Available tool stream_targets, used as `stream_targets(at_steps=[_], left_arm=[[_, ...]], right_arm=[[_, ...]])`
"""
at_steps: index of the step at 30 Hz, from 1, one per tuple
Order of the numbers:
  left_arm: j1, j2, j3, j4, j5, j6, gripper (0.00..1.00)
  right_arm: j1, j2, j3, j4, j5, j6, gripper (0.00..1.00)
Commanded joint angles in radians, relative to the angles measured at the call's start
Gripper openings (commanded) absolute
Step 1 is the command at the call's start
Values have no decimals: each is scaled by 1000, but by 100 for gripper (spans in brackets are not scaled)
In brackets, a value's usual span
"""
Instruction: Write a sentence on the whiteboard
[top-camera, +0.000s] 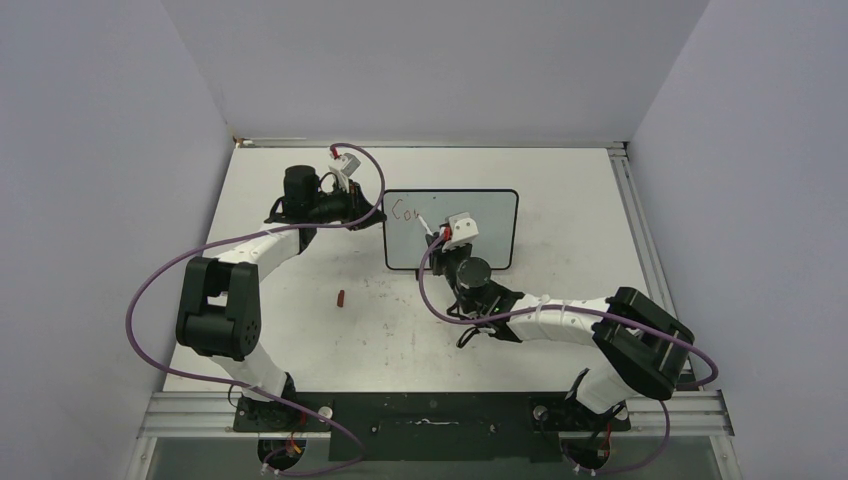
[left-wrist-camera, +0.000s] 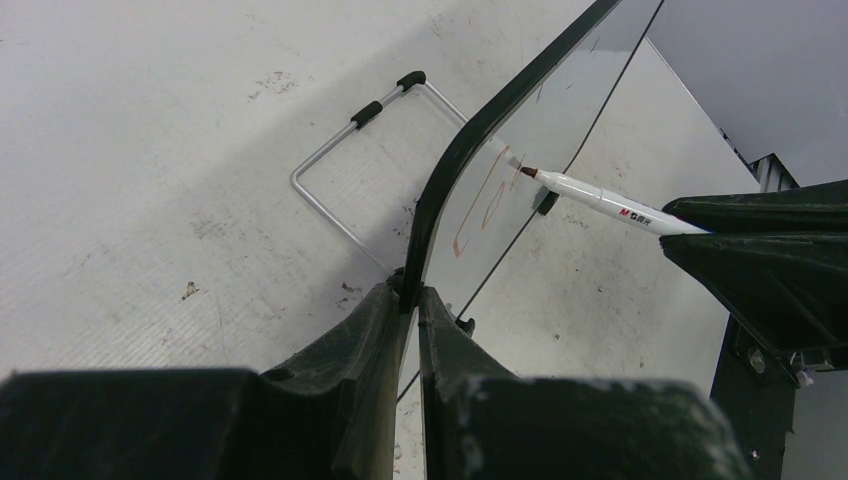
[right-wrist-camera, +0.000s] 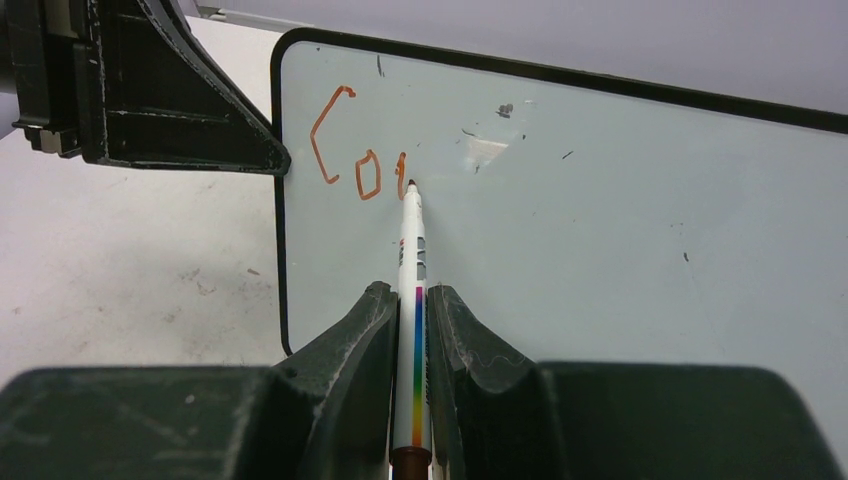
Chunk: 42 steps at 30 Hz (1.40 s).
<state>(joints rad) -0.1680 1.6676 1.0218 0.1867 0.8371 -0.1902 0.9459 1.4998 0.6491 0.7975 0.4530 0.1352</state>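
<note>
Right hand (right-wrist-camera: 412, 300) clamps a marker (right-wrist-camera: 410, 235), left hand (left-wrist-camera: 410, 300) the whiteboard (right-wrist-camera: 600, 230), on a scuffed table (left-wrist-camera: 150, 150) between grey walls (top-camera: 430, 60).

The left gripper (left-wrist-camera: 412, 295) pinches the whiteboard (left-wrist-camera: 560, 110) by its black frame. The right gripper (left-wrist-camera: 672, 228) holds a marker (left-wrist-camera: 600, 200), tip touching the glossy face beside the red letters (left-wrist-camera: 480, 205); a wire stand (left-wrist-camera: 325, 148) lies behind

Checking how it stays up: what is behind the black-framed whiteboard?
A bent silver wire stand with black end sleeves lies behind the black-framed whiteboard. Its attachment is covered by the frame and left gripper.
</note>
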Motion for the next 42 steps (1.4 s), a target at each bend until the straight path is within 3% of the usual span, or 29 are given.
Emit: stream_targets(at_steps=[1,30,42], left_arm=[[10,-32,30,-7,-4,6,0],[14,-35,29,-3,0,3,0],[15,-36,29,-1,0,1,0]], right_arm=[[-15,-23,47,41,49,-27,5],[-2,17,-35,18,66,29,5],[23,-92,-5,3,52,-14,5]])
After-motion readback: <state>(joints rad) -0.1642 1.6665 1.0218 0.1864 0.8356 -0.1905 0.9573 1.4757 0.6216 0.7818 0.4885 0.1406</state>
